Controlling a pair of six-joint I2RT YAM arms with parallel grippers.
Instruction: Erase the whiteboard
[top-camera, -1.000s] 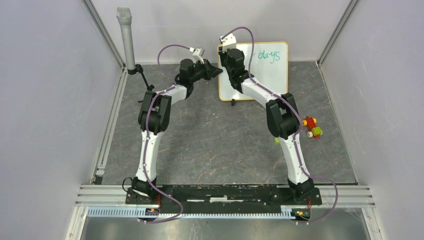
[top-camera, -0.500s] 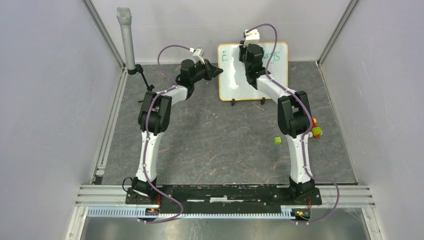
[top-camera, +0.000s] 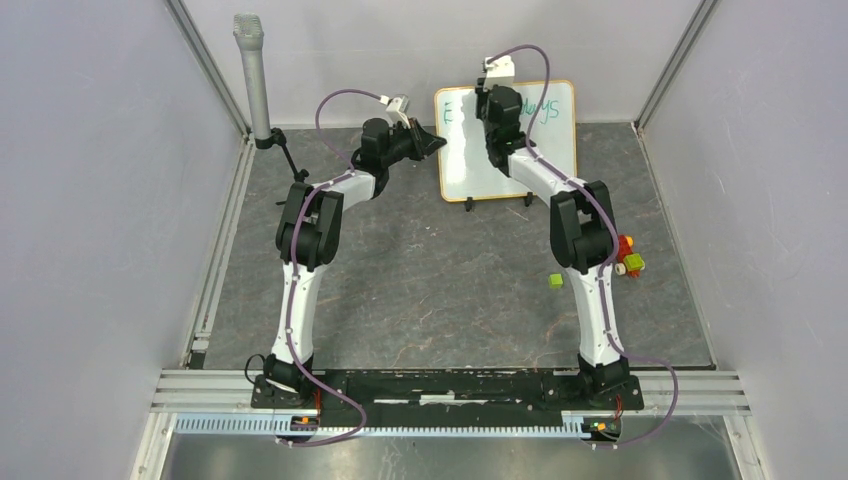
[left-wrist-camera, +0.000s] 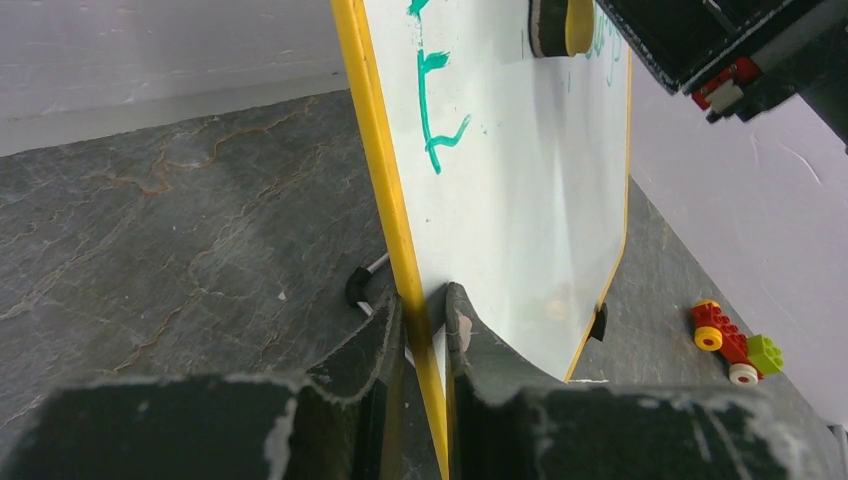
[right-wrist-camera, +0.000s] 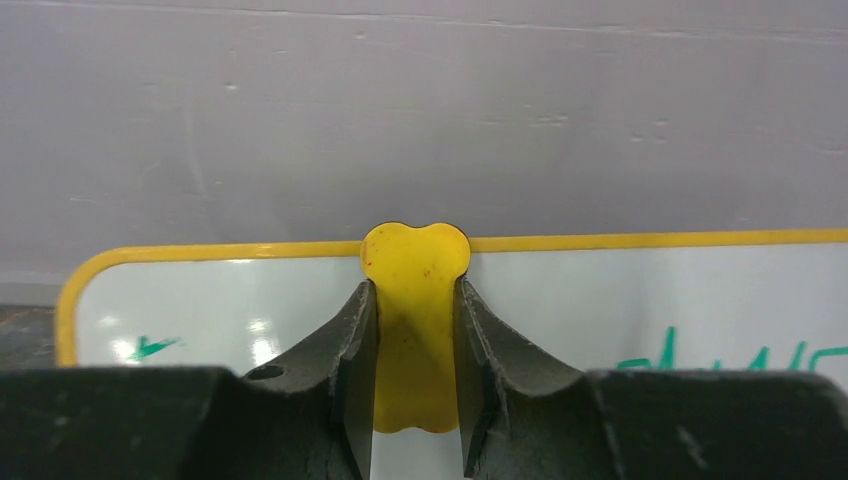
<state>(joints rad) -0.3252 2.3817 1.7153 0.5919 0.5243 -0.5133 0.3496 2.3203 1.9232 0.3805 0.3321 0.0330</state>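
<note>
Whiteboard (top-camera: 460, 160) stands upright on its black feet on the table (top-camera: 420, 280). Left gripper (left-wrist-camera: 423, 300) is clamped on the board's left frame edge, one finger on each face. Right gripper (right-wrist-camera: 414, 290) is closed on a yellow eraser (right-wrist-camera: 415, 250), which sits against the board face at its top edge, about mid-width. Teal writing (left-wrist-camera: 435, 110) shows left of the eraser, with more to its right. Toy bricks (top-camera: 628, 258) and a green block (top-camera: 555, 283) lie off the board's right side, well in front of it.

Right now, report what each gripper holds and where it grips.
Left gripper clamps the whiteboard by its left frame edge. Right gripper pinches the yellow eraser across its narrow middle.
</note>
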